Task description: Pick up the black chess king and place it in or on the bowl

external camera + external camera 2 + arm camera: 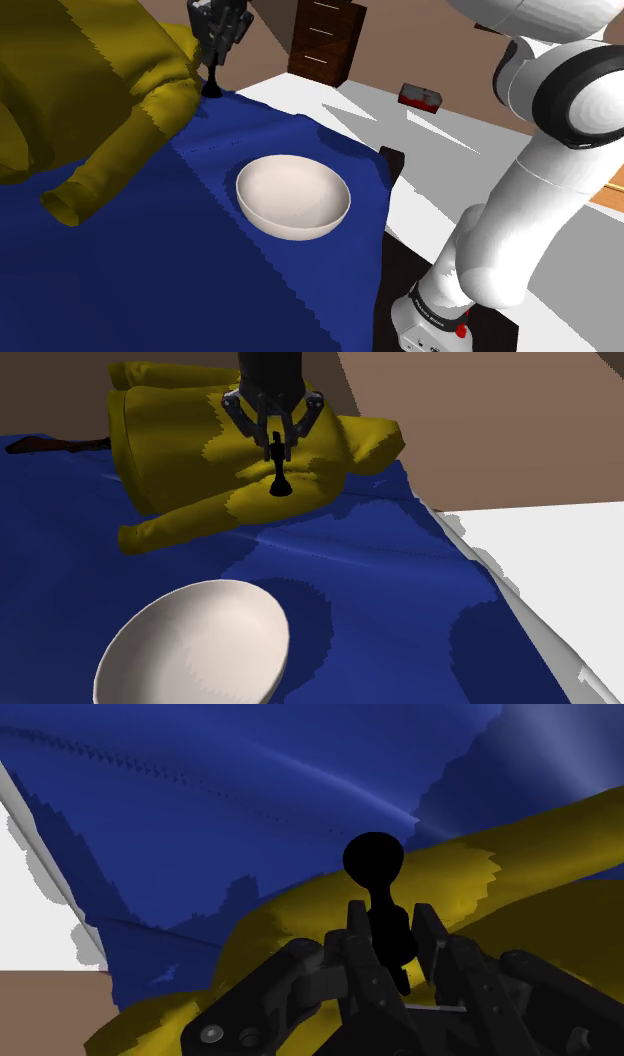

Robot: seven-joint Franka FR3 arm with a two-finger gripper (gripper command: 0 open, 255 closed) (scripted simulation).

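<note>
The black chess king (pixel 277 474) was upright, clasped at its top by the pincer (pixel 275 447), beside the yellow garment (pixel 180 442) on the blue cloth (pixel 380 582), well apart from the pale bowl (pixel 150 627).

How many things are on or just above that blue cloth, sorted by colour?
Yellow: 1, the garment
White: 1, the bowl
Black: 1, the chess king, clasped in the gripper
Brown: 1, the rifle-like thing
Total: 4
</note>
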